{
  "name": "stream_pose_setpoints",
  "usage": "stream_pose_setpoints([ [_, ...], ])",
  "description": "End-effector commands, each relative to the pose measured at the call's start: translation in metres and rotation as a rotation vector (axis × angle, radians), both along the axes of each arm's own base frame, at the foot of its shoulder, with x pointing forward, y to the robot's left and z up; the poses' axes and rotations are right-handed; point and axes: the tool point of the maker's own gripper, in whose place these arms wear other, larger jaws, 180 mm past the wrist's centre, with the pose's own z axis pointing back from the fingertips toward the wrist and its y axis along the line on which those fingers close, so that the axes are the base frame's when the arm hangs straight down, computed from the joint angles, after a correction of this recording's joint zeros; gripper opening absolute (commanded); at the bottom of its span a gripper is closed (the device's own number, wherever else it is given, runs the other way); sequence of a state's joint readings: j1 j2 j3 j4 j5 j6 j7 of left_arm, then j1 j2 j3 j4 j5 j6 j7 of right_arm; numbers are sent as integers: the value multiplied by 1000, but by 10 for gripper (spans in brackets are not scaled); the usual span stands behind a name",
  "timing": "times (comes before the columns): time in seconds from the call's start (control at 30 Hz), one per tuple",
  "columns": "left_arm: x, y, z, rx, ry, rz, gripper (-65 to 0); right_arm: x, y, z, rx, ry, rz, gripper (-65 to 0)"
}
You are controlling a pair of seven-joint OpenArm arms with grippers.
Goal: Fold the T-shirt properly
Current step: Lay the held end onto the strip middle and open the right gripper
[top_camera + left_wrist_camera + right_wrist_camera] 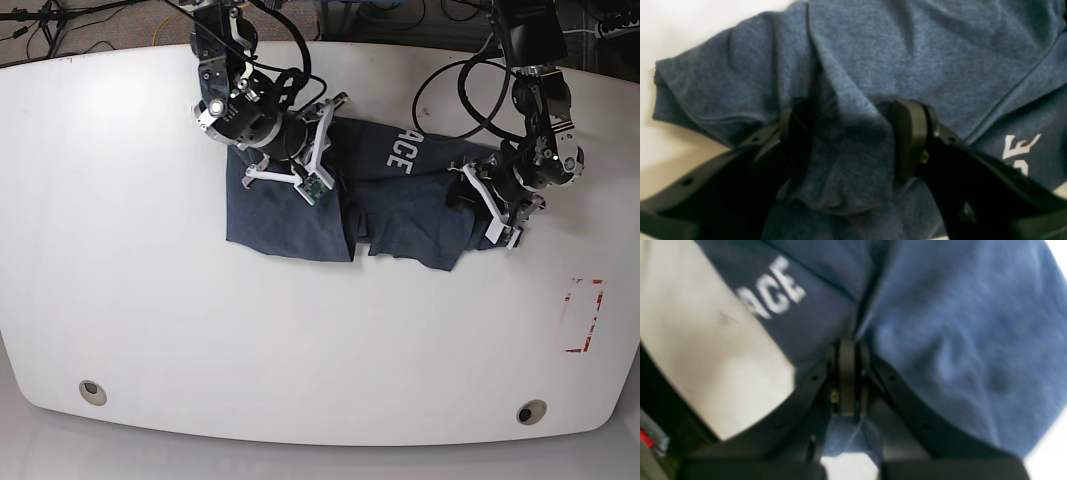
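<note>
Right up at the lens, the left gripper [853, 140] straddles a raised fold of the T-shirt [907, 56]. The right gripper [847, 376] is clamped tight on the cloth beside the white lettering [773, 290]. The shirt lies rumpled across the white table [320, 340].

The T-shirt [300, 225] is dark navy blue in the base view, while up close in the left wrist view its cloth [873, 56] shows a heathered pattern, mid-blue flecked with darker threads. White block letters [403, 153] are printed on it. The desk [150, 300] is plain white, with a red rectangular outline [584, 315] marked near one edge. The left tool [853, 143] is matte black, and the right tool [847, 376] looks black to dark grey, though that view is blurred. Small white brackets [275, 172] stand out on the dark arm bodies.
</note>
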State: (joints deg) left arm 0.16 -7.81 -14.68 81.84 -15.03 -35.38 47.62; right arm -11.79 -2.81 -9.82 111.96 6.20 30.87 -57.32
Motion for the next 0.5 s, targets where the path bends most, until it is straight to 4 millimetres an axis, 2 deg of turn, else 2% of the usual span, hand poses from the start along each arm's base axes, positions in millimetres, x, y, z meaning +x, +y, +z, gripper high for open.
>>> stream_pose_setpoints([
  [0.0, -28, 8, -26, 80, 147, -20, -314, 14, 10, 19, 46, -53, -7, -650],
  [0.3, -29, 10, -26, 81, 149, -17, -314, 26, 25, 31, 87, -74, -13, -636],
  [0.37, -29, 10, -26, 81, 149, -17, -314, 26, 27, 28, 90, -63, -8, -583],
  [0.47, -29, 10, -26, 81, 149, -17, -314, 27, 28, 24, 87, -51, -4, -471],
])
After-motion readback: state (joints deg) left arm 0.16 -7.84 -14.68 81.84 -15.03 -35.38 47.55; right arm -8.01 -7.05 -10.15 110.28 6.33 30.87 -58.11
